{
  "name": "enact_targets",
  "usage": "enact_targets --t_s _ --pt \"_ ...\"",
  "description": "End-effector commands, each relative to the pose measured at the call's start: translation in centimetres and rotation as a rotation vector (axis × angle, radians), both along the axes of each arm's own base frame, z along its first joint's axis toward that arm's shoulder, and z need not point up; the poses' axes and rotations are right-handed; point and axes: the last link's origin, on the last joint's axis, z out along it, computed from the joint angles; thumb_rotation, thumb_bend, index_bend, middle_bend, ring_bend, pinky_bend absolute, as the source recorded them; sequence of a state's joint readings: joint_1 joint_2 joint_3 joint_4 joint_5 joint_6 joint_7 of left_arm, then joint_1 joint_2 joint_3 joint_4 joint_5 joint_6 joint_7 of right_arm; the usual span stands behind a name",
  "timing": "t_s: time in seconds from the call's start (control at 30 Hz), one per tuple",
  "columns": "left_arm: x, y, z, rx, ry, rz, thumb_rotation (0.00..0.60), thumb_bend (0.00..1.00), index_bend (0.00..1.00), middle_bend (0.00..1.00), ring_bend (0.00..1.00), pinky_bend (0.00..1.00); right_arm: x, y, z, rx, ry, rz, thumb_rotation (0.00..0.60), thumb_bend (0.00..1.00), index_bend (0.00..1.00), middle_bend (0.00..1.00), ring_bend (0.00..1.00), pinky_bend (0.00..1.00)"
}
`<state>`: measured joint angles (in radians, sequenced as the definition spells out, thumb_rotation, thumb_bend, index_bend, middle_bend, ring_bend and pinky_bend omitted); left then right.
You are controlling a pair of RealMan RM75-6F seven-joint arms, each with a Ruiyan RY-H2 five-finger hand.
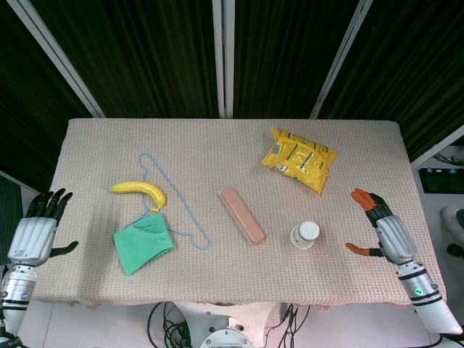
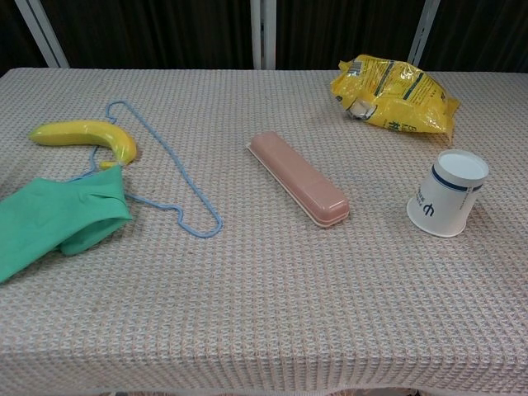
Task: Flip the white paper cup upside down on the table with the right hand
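Observation:
The white paper cup (image 1: 305,235) (image 2: 446,194) with a blue band stands upside down on the table, mouth down and leaning a little to the right. My right hand (image 1: 383,233) hangs open near the table's right edge, well clear of the cup, its orange-tipped fingers spread. It shows only in the head view. My left hand (image 1: 35,233) is open off the table's left edge, holding nothing.
A pink case (image 1: 242,215) (image 2: 299,178) lies left of the cup. A yellow snack bag (image 1: 299,159) (image 2: 393,84) lies behind it. A banana (image 1: 140,191) (image 2: 85,135), a blue clothes hanger and a green cloth (image 1: 143,242) (image 2: 54,219) occupy the left half.

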<state>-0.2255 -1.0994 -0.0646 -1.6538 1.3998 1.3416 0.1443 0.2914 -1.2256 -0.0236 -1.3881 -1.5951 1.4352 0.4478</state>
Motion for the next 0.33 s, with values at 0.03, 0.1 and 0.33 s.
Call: enact_targets --t_s 0.03,0.1,0.33 --pt "-0.1 0.0 0.3 0.013 -0.005 -0.01 0.6 0.13 0.02 0.0 0.0 0.0 -3.1 5.3 5.6 -0.254 0.33 -0.24 0.6 0.03 0.0 0.0 0.0 0.0" --pt "-0.1 0.0 0.4 0.018 -0.004 -0.015 0.6 0.13 0.02 0.0 0.0 0.0 -3.5 6.2 6.2 -0.301 0.37 -0.28 0.6 0.03 0.0 0.0 0.0 0.0" --pt "0.1 -0.1 0.5 0.023 -0.009 -0.022 0.6 0.13 0.02 0.0 0.0 0.0 -4.3 8.4 7.1 -0.352 0.436 -0.368 0.6 0.03 0.0 0.0 0.0 0.0"
